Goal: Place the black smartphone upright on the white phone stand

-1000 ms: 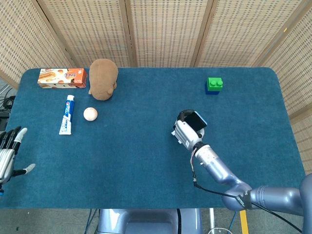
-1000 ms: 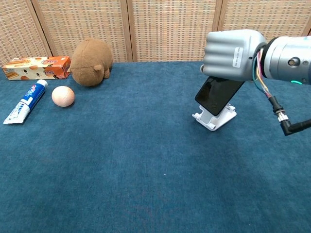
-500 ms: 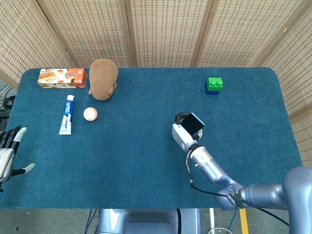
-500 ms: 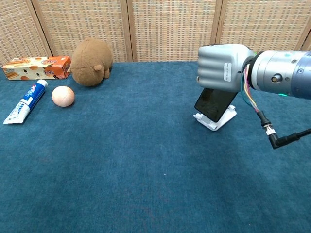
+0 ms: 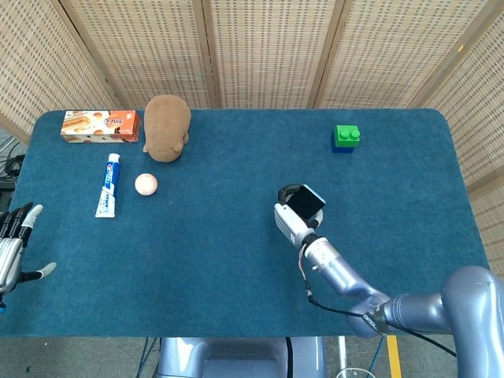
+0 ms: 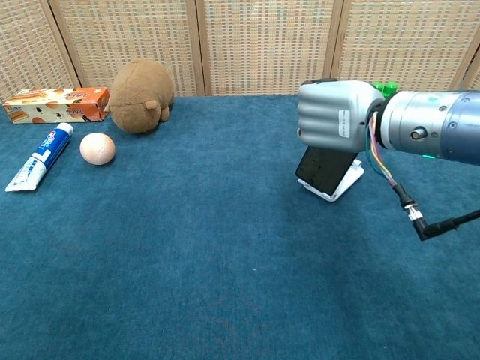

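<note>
The right robot hand (image 6: 335,121) grips the black smartphone (image 6: 321,166) against the white phone stand (image 6: 343,181); seemingly seated, release remains.

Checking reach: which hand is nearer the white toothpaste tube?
Left. The left hand waits off the table's near-left edge, below the white toothpaste tube; the right hand is far across, holding the black smartphone.
</note>
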